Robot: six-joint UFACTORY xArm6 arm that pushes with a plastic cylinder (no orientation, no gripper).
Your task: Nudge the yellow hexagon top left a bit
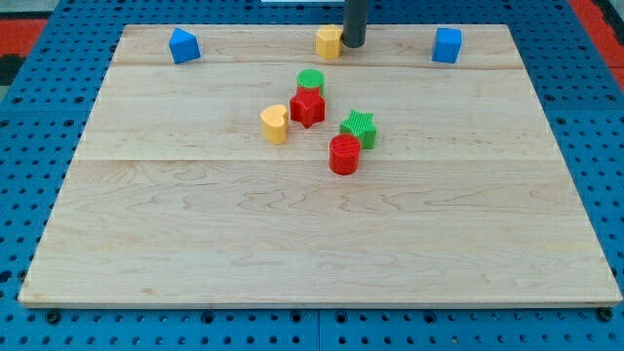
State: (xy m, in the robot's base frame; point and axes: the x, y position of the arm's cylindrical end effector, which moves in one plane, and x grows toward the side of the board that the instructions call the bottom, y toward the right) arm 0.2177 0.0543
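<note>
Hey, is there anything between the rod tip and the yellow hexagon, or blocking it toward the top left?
Nothing visible. My tip sits right against the yellow hexagon on its right side. Toward the view's top left there is only bare board; the blue block stands far off to the left.

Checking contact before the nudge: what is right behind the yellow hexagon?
My tip stands against the yellow hexagon on its right, slightly behind. The hexagon's far face is hidden.

Blue blocks (183,46) (447,45), green cylinder (310,82), red star (307,107), wooden board (195,253)
</note>
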